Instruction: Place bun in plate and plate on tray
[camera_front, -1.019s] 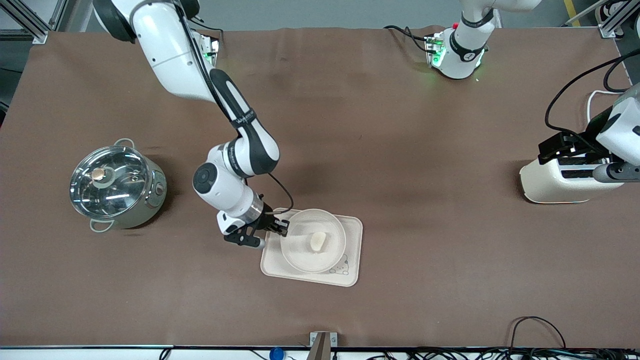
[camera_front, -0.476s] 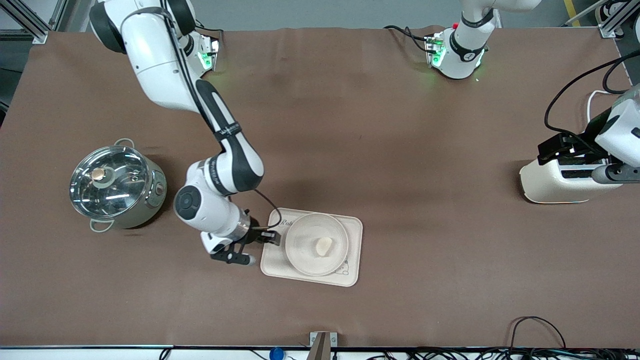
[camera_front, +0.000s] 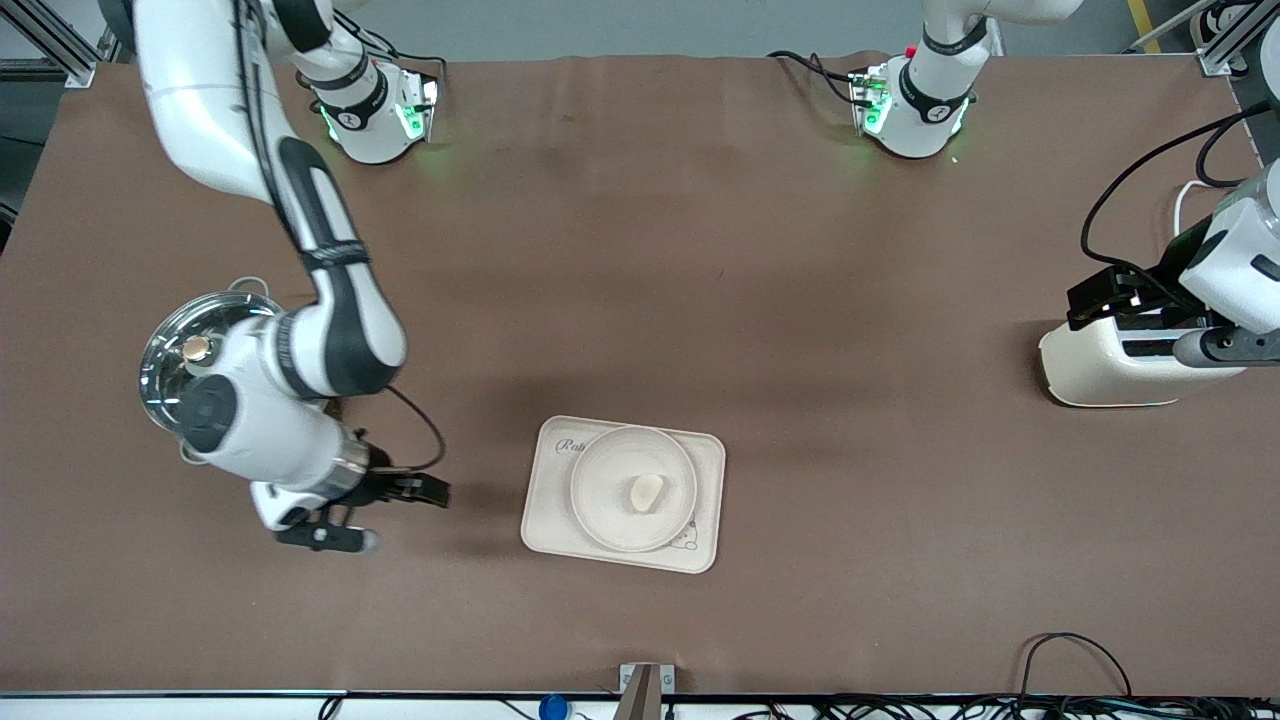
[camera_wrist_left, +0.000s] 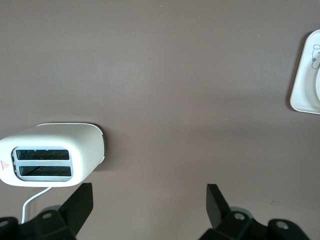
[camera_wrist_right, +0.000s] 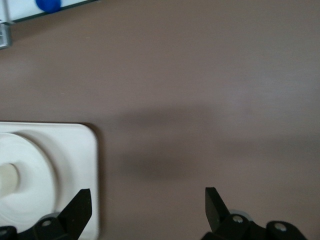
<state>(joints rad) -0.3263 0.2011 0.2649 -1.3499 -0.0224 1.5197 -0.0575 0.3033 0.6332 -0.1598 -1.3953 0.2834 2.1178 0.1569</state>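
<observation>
Now, in the front view, the right gripper (camera_front: 375, 512) has let go of the plate (camera_front: 633, 488) and drawn well away from it, toward the right arm's end of the table. A second ago it was pinched on the plate's rim at the tray's edge; it now hangs over bare table between the pot (camera_front: 232, 368) and the tray (camera_front: 622, 494), fingers spread and holding nothing. The plate has settled flat on the tray, within its edges, and the bun (camera_front: 647, 490) lies in the plate near its middle. The left gripper (camera_front: 1140, 318) waits over the toaster (camera_front: 1128, 364) at the left arm's end, unchanged across the second.

Left wrist view: the fingers (camera_wrist_left: 80, 206) stand wide apart and empty above the table, with the toaster (camera_wrist_left: 52, 161) below them and one corner of the tray (camera_wrist_left: 306, 80) at the frame's edge.

Right wrist view: the fingers (camera_wrist_right: 79, 210) are spread with nothing between them; the tray (camera_wrist_right: 75, 150), plate (camera_wrist_right: 32, 165) and a sliver of the bun (camera_wrist_right: 7, 177) are in sight, apart from the gripper.

Finding: both placements appear made. In my judgement the task is complete, with only the arm's retreat left.
</observation>
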